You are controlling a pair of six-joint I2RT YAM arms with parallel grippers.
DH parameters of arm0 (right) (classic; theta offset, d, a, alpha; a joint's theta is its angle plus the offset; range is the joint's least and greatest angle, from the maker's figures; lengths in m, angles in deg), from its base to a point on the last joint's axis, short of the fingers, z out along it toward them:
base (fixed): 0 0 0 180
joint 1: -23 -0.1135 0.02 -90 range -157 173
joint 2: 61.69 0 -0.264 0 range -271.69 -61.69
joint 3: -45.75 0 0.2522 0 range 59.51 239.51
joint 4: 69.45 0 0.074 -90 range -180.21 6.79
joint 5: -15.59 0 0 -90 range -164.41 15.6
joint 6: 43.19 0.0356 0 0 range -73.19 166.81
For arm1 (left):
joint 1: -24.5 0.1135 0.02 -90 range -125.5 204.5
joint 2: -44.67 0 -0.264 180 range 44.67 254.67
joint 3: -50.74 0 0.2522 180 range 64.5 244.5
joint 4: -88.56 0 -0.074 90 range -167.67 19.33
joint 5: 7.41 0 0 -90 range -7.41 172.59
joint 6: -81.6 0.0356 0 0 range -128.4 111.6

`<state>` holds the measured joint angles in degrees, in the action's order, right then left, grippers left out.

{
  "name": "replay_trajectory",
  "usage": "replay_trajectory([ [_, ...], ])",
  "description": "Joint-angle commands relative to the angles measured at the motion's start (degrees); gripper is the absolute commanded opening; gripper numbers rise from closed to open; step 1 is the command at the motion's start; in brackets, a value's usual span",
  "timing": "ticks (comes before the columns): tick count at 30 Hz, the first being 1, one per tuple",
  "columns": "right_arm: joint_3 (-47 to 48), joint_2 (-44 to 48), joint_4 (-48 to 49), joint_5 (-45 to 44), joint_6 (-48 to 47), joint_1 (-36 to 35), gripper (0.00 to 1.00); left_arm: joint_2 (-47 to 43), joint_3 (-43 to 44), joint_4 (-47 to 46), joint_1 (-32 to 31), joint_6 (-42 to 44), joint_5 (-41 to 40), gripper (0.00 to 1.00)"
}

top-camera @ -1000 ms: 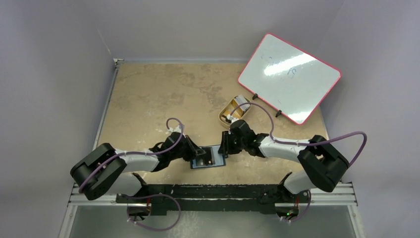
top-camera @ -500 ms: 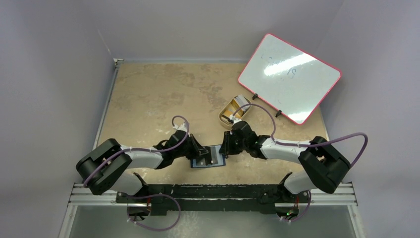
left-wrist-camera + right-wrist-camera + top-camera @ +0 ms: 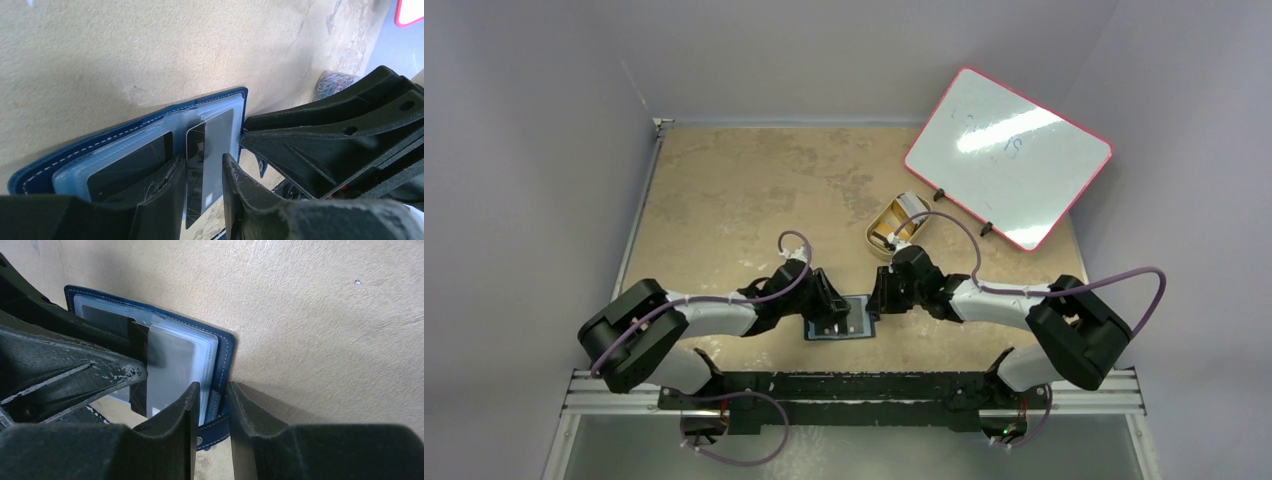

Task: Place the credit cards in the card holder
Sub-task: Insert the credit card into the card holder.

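Card holder is lying open and flat near the front edge, navy with white stitching, clear sleeves facing up. Black card is seated in one sleeve. Grey card is only partly under the top sleeve, with its dark-striped end sticking out.

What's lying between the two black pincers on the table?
The open navy card holder, a credit card half in its sleeve; the top view shows it between left pincer and right pincer.
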<state>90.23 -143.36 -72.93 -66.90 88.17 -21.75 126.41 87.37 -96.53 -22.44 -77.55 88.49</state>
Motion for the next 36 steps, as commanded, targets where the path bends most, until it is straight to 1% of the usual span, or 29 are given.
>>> replay_trajectory([
  [1, -1.8, 0.9, -1.2, 1.0, 1.1, -0.6, 0.29, -3.4, 2.0, 9.9, -0.3, 2.0, -5.0, 0.32],
  [8, -1.1, 0.0, -1.1, 0.9, 0.6, -0.6, 0.28, -1.6, 4.5, 9.6, -1.0, 1.9, -5.4, 0.33],
  [13, -1.3, -0.6, 1.3, -0.2, 1.5, -0.5, 0.24, 0.6, 6.5, 9.4, -2.5, 1.8, -6.1, 0.33],
  [16, -3.8, -1.2, 5.0, 2.7, 4.5, -0.4, 0.22, 1.9, 6.2, 7.0, -3.5, 0.0, -7.1, 0.33],
  [22, -4.7, -1.5, 7.1, 2.0, 5.9, -0.5, 0.21, 3.0, 6.0, 2.1, -3.7, -3.3, -6.8, 0.33],
  [25, -5.5, -0.9, 8.8, 1.6, 7.7, -0.5, 0.21, 2.9, 6.2, 0.8, -4.3, -6.2, -7.8, 0.33],
  [29, -6.1, -0.9, 11.7, 2.0, 9.2, -0.5, 0.22, 3.4, 5.6, -3.5, -5.9, -9.7, -8.6, 0.33],
  [33, -5.4, -1.1, 11.4, 1.7, 9.3, -0.4, 0.22, 3.6, 7.9, 0.4, -6.1, -8.1, -10.1, 0.33],
  [36, -4.2, 0.5, 7.4, -1.2, 8.5, -0.4, 0.26, 1.7, 9.0, 4.3, -6.0, -6.6, -11.5, 0.34],
])
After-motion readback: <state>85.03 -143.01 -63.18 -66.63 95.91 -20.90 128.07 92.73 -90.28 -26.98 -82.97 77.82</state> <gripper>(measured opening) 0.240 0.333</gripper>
